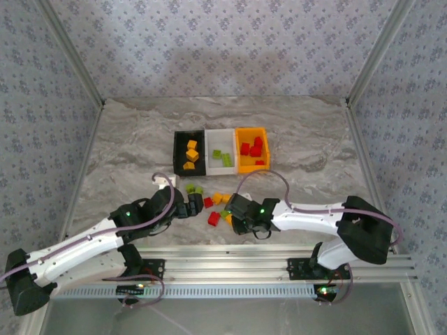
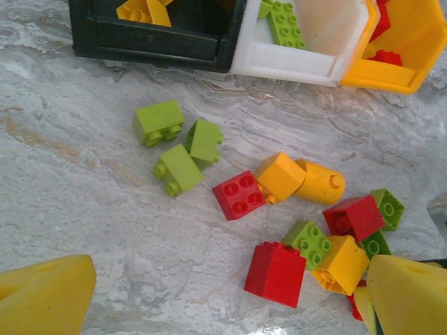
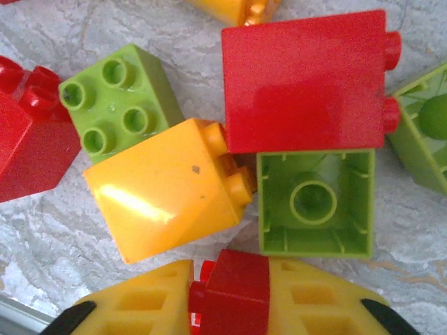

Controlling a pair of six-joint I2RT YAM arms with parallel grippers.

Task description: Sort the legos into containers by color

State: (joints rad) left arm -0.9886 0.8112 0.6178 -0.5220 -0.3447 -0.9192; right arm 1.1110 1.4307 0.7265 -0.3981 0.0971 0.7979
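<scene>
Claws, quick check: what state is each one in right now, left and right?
Left claw: open, holding nothing.
Right claw: shut on a red lego.

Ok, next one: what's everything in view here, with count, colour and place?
Table: one, grey marbled, under everything.
Black bin, white bin, orange bin: one each, in a row mid-table.
Orange-yellow legos: about three, in the black bin.
Green legos: about two, in the white bin.
Red legos: about three, in the orange bin.
Loose legos: about twelve, green, red, orange-yellow, on the table before the bins.
Held lego: one, red, in the right gripper.
Left gripper: one, yellow, open, over the loose legos.
Right gripper: one, yellow, shut on the held lego.
</scene>
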